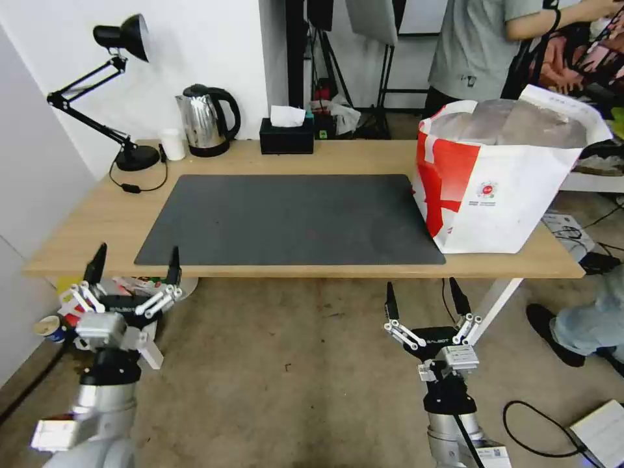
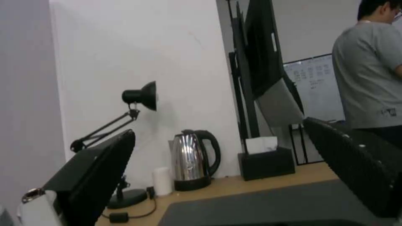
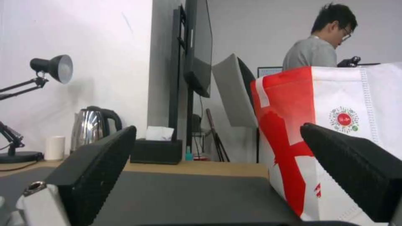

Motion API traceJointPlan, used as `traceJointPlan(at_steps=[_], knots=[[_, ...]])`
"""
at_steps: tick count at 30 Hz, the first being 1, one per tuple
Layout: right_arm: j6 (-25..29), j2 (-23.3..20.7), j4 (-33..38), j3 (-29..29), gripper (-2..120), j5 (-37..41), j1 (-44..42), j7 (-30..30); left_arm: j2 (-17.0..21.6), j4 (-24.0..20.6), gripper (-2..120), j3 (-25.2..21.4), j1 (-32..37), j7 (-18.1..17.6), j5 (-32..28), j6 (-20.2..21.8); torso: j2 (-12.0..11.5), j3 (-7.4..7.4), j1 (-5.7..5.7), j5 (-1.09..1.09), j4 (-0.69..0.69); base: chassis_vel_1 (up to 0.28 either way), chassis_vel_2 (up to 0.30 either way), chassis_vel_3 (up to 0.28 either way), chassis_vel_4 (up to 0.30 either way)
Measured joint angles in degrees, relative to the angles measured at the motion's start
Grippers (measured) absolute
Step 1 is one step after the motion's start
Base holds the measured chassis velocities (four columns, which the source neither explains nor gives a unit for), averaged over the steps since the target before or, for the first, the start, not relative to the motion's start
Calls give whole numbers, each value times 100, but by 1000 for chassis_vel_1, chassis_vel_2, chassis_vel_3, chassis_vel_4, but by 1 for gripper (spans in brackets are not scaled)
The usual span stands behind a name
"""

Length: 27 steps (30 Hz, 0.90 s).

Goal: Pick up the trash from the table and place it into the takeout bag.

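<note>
below the table's (image 1: 97, 214) near edge, left gripper (image 1: 133, 266) and right gripper (image 1: 426, 300) hover with fingers spread, empty; takeout bag (image 1: 500, 195) stands on the table's right end.

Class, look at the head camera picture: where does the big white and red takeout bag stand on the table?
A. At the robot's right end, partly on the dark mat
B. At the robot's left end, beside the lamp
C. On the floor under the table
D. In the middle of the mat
A. The takeout bag stands upright at the right end of the table, its near left corner overlapping the dark mat.
</note>
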Motion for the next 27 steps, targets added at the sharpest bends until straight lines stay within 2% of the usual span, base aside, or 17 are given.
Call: traceJointPlan(at_steps=[6,18,27], knots=[[0,0,0,0,100,-1,0,0,-69,177,100,189,109,2,95,-201,0,0,0,0,0,0,0,0,0],[0,0,0,0,100,0,0,0,-54,575,100,167,158,-46,83,-684,0,0,0,-1,0,0,0,0,0],[0,0,0,0,100,0,0,0,-3,593,100,86,115,6,98,-726,0,0,0,0,0,0,0,0,0]])
